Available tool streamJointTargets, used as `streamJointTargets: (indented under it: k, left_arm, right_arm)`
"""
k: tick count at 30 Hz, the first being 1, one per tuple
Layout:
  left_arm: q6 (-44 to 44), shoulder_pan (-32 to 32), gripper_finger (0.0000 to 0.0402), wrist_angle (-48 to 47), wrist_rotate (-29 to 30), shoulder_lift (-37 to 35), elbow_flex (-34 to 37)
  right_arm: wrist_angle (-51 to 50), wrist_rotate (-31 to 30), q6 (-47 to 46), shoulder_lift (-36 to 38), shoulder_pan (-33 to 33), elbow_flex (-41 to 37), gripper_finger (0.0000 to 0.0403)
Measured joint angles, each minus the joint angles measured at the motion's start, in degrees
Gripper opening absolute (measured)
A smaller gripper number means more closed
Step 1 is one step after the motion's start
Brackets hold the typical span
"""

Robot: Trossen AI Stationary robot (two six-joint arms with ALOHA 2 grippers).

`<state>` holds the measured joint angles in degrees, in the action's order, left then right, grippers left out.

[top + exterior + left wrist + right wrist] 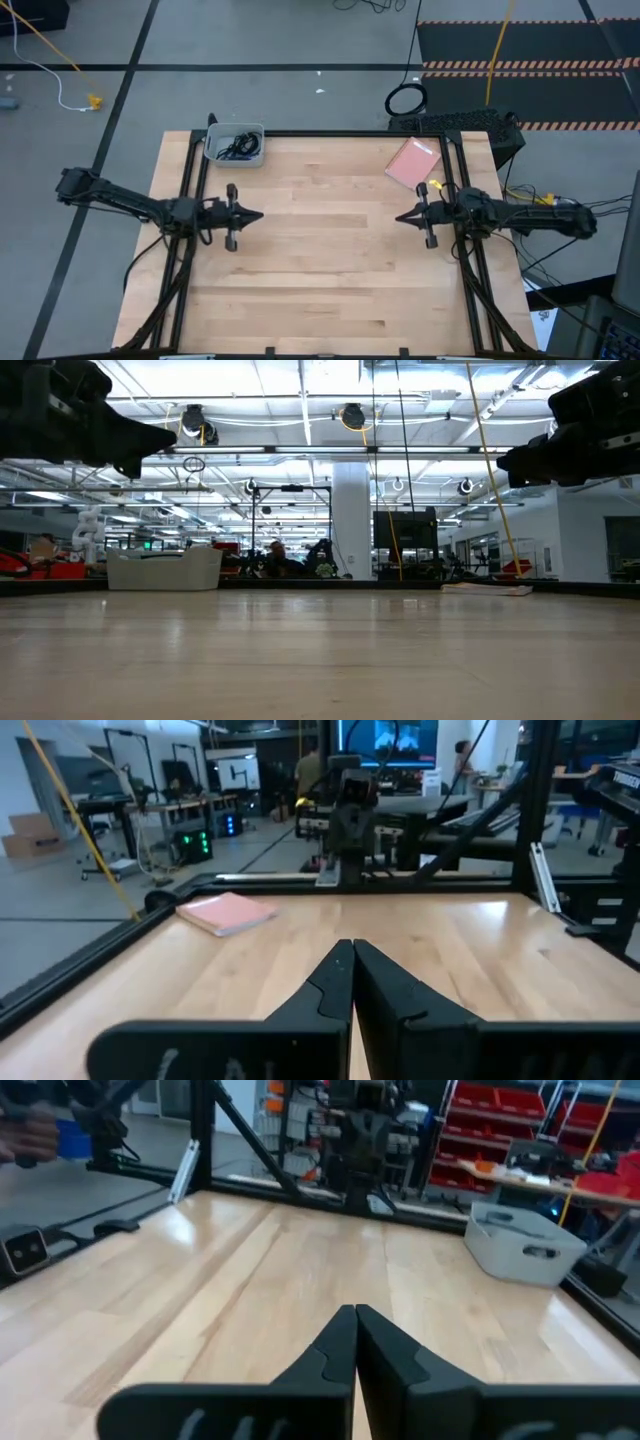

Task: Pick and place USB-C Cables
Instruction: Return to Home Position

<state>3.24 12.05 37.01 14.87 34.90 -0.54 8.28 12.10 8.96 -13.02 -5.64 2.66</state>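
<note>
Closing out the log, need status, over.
Left gripper shut, empty, left side. Right gripper shut, empty, right side. USB-C Cables lie in white bin, count unclear. Pink pad off to the side, nothing blocking.

High camera: you look straight down from well above, whole table [320, 270] plus surrounding floor [250, 40]. Low camera: you sit at board height at the table's edge, facing level across the wood into the room [300, 550]. Wrist cameras ride close over the board, each facing across it to the far side; the left shares the pink pad [228, 912] with the high view, the right shares the white bin [525, 1245] with high and low.
</note>
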Motion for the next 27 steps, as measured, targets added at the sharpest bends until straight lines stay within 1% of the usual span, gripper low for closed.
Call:
streamJointTargets:
  k: [3, 7, 10, 11, 14, 15, 18, 20, 22, 27]
  left_arm:
    - [0.8, 0.2, 0.0010, -0.6, 0.0, -1.5, 0.0]
    - [1.0, 0.2, 0.0010, -1.4, 0.0, -2.0, 0.0]
    - [1.0, 0.2, 0.0010, -1.3, 0.0, -2.0, 0.0]
    - [0.9, 0.2, 0.0010, -1.3, 0.0, -2.0, 0.0]
    - [0.1, 0.2, 0.0010, -1.3, 0.0, -2.0, 0.0]
    - [0.0, 0.2, 0.0010, -1.3, 0.0, -2.0, 0.0]
    - [0.1, 0.2, 0.0010, -1.3, 0.1, -2.0, 0.0]
    - [0.1, 0.2, 0.0010, -1.3, 0.1, -2.0, 0.0]
    - [0.4, 0.2, 0.0010, -1.3, 0.1, -2.0, 0.0]
    - [1.0, 0.2, 0.0010, -1.4, 0.2, -2.0, 0.0]
  right_arm:
    - [-0.3, 0.3, -0.4, 0.3, -1.1, 0.0, 0.0000]
    - [0.7, 3.1, -0.3, 1.7, -2.9, 0.0, 0.0000]
    - [0.5, 2.9, 0.3, 3.0, -4.9, 0.0, 0.0000]
    - [0.5, 1.9, 0.3, 3.4, -5.6, 0.0, 0.0000]
    - [1.6, -6.0, -2.2, 4.5, -7.1, 0.0, 0.0000]
    - [1.5, -7.5, -2.3, 4.7, -7.3, 0.0, 0.0000]
    - [1.5, -9.7, -2.3, 4.8, -7.2, -0.5, 0.0000]
    - [3.8, -11.7, -3.9, 4.7, -7.1, -1.6, 0.0000]
    - [4.7, -12.3, -5.9, 4.8, -7.1, -1.8, 0.0000]
    - [3.2, -10.4, -7.5, 5.0, -7.0, -1.8, 0.0000]
